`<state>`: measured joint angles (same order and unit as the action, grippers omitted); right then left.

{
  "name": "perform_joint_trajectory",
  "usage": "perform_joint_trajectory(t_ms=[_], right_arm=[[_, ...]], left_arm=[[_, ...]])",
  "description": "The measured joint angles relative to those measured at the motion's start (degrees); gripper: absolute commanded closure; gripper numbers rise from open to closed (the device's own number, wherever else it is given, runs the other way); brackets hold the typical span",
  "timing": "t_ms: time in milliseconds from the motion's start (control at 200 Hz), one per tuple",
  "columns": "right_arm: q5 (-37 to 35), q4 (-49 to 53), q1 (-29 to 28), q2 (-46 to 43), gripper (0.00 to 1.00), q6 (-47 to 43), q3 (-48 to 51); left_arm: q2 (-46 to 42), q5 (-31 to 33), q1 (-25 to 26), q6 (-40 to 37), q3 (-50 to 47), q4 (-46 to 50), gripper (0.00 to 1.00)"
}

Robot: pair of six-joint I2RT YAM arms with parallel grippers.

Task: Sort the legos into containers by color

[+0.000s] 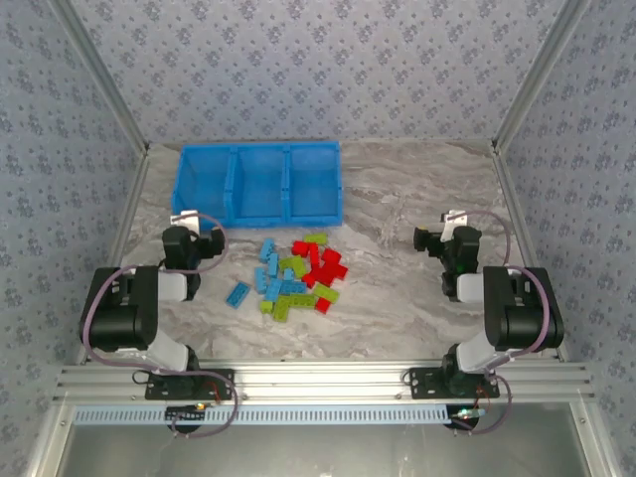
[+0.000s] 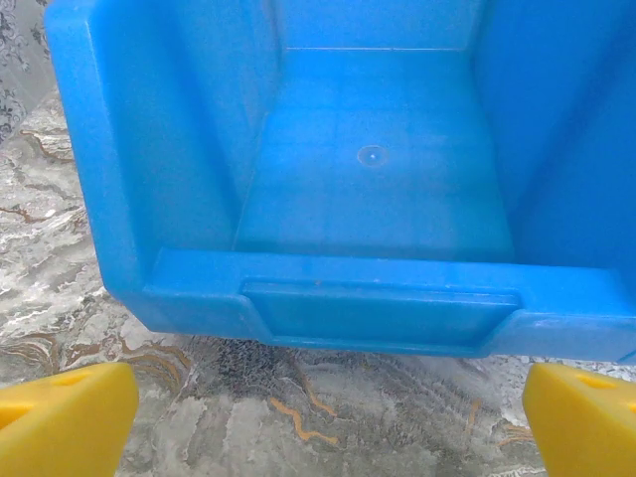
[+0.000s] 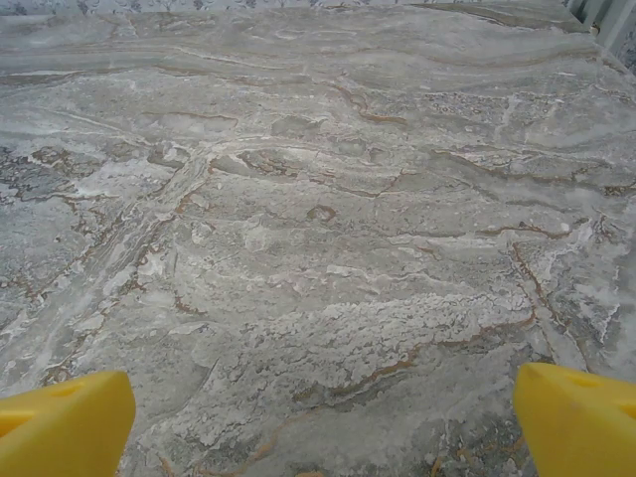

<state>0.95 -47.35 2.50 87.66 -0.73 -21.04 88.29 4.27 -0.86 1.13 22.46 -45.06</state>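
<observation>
A pile of red, lime green and light blue legos (image 1: 298, 274) lies mid-table in the top view, with one light blue brick (image 1: 238, 293) apart at its left. Behind it stand three joined blue bins (image 1: 258, 183), all looking empty. My left gripper (image 1: 204, 243) sits near the left bin's front, left of the pile. Its yellow fingertips (image 2: 65, 417) stand wide apart and open, facing the left bin (image 2: 368, 169) with nothing between them. Right of the pile, my right gripper (image 1: 435, 238) is open over bare table (image 3: 318, 248), its fingertips (image 3: 576, 417) holding nothing.
Metal frame posts (image 1: 129, 129) and patterned walls close in the marble table (image 1: 417, 189) on both sides and at the back. Bare marble lies right of the bins and in front of the pile.
</observation>
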Motion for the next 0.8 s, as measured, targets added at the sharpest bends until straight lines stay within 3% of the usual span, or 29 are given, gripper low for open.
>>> perform_joint_trajectory(t_ms=[640, 710, 745, 799], right_arm=[[-0.92, 0.52, -0.11, -0.7, 0.0, 0.04, 0.02], [-5.09, 5.14, -1.95, -5.92, 0.01, 0.26, 0.24], [-7.3, 8.59, -3.5, -10.36, 0.07, 1.14, 0.22], [-10.88, 14.62, -6.54, -18.99, 0.06, 3.3, -0.17]], left_arm=[[0.0, 0.0, 0.0, 0.0, 0.0, 0.0, 0.01], [0.0, -0.02, 0.0, 0.0, 0.0, 0.0, 0.01], [0.0, 0.0, 0.0, 0.0, 0.0, -0.02, 0.01], [0.0, 0.02, 0.02, 0.0, 0.0, -0.07, 0.01]])
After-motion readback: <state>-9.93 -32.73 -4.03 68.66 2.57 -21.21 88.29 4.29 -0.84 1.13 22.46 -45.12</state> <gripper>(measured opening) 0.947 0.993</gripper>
